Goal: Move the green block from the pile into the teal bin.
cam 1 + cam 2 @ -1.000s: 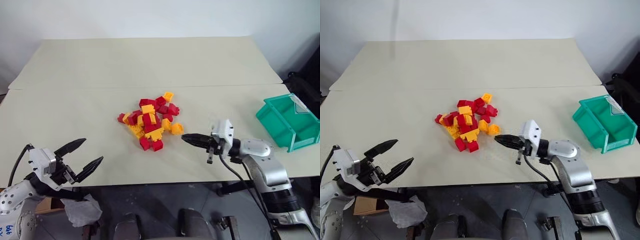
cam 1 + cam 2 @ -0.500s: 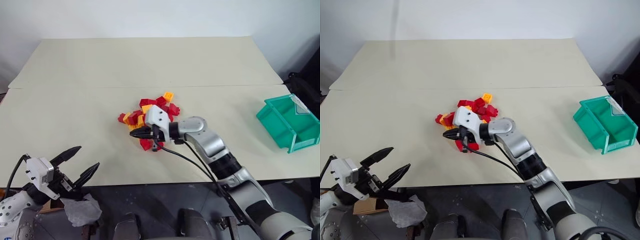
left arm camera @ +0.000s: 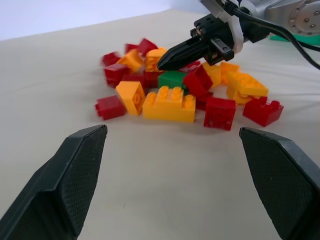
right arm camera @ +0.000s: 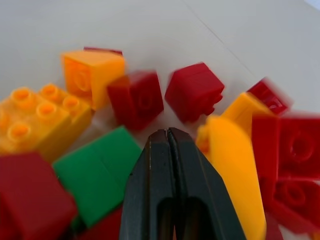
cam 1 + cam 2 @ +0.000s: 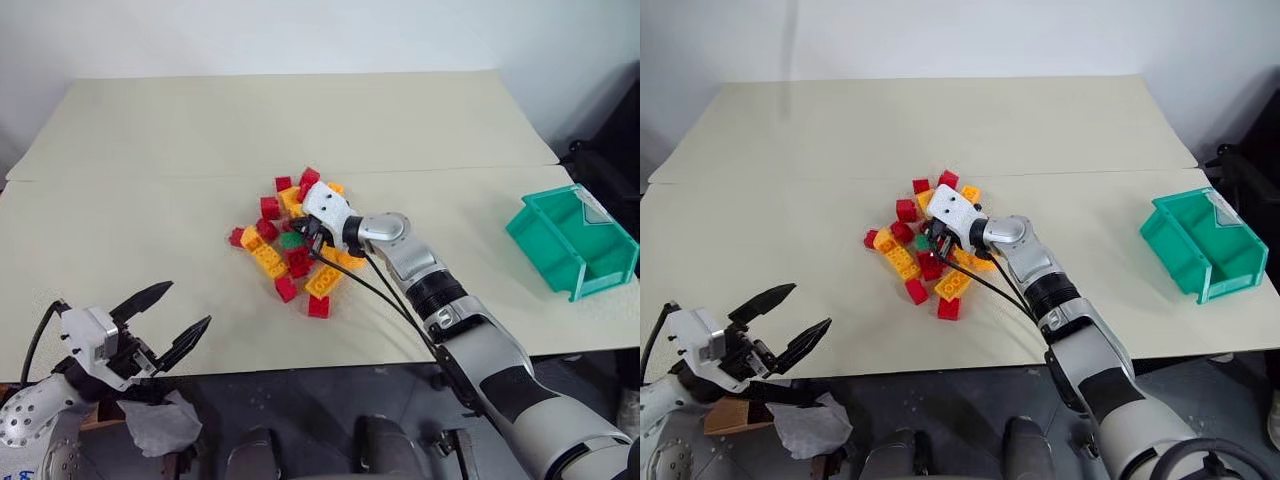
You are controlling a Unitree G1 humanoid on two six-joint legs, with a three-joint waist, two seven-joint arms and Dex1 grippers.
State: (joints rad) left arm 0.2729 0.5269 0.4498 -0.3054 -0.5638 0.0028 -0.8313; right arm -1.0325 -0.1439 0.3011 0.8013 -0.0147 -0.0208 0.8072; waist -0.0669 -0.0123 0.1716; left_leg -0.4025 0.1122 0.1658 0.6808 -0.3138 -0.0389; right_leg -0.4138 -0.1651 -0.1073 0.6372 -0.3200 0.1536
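The pile (image 5: 295, 245) of red and yellow-orange bricks lies spread out at the table's middle. The green block (image 5: 291, 240) sits among them, between a red brick and a long yellow one; it also shows as the green block (image 3: 172, 79) and the green block (image 4: 97, 172). My right gripper (image 5: 303, 228) is shut, its closed tip (image 4: 167, 132) pushed into the bricks just above and beside the green block, holding nothing. The teal bin (image 5: 555, 255) stands at the table's right edge. My left gripper (image 5: 188, 303) hangs open over the table's front left part.
A seam (image 5: 150, 178) crosses the beige table behind the pile. Bare tabletop lies between the pile and the bin. A crumpled white wad (image 5: 160, 422) lies on the floor below the left gripper. Dark gear (image 5: 600, 160) stands past the right edge.
My right arm swept left from the table's right side into the pile. The bricks spread apart and the green block came into sight. The left gripper stayed open in place.
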